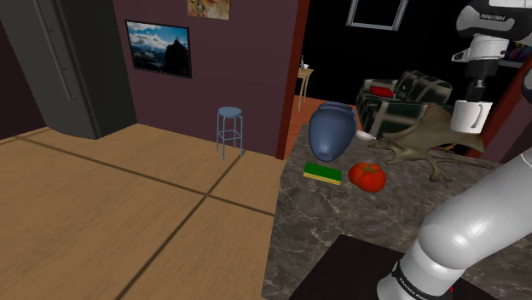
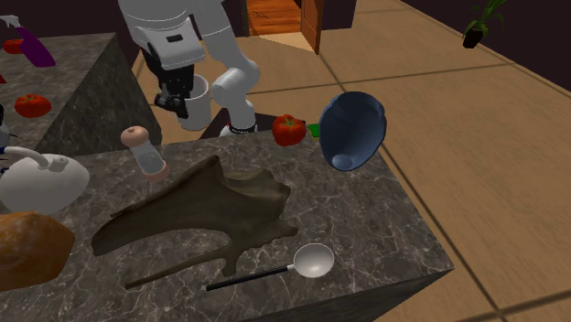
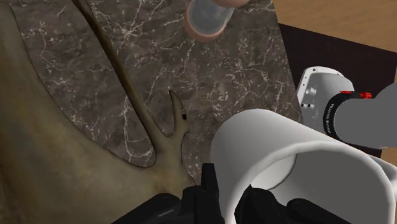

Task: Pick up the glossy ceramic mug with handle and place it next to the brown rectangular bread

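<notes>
Carrying the white mug toward the bread.
Our tool pinches its wall; we should move it level and high.

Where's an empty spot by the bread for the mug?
Bare counter for the mug lies beside the bread, near the tip of the brown figure. More lies between the blue vase and the ladle. The white kettle crowds the bread's far side.

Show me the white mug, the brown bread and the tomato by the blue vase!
white mug (image 1: 469,118): shoulder view, on its side wall.
brown bread (image 2: 27,249): second exterior view, on its crust.
tomato (image 2: 288,129): second exterior view, on its round front.
</notes>
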`<state>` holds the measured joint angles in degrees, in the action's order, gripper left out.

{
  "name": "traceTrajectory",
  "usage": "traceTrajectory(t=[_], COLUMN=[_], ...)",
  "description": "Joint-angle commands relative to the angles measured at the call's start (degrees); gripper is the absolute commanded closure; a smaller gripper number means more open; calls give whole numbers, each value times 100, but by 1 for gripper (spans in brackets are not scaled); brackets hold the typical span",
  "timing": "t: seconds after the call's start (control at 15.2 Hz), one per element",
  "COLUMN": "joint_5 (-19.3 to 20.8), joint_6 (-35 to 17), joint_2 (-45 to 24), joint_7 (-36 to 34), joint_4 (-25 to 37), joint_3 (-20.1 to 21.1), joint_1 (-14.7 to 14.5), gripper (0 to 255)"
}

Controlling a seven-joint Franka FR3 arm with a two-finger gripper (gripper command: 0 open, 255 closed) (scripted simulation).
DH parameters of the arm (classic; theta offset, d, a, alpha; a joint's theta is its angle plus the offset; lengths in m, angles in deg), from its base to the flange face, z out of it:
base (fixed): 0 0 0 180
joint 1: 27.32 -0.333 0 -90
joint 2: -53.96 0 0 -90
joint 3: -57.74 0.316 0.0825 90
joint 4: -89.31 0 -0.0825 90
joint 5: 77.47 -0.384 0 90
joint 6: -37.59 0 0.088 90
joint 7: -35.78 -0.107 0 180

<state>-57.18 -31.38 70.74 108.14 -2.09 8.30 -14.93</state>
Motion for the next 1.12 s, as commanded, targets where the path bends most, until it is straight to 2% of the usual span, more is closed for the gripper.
traceTrajectory(t=[0.0,0.4,0.53,0.66,0.73,0.79,1.06], joint_5=[100,-47,-326,-959,-1421,-1820,-2702], joint_6=[-33,-285,-418,-588,-652,-673,-551], joint_2=[3,-612,-1045,-1820,-2338,-2777,-3778], joint_7=[310,1542,2097,2888,3370,3785,4764], joint_4=[47,547,766,1012,1155,1320,2167], joint_3=[-203,-1350,-1941,-2655,-2884,-2922,-2298], joint_1=[65,112,103,275,607,1064,2987], gripper=[255,255,255,255,255,255,255])
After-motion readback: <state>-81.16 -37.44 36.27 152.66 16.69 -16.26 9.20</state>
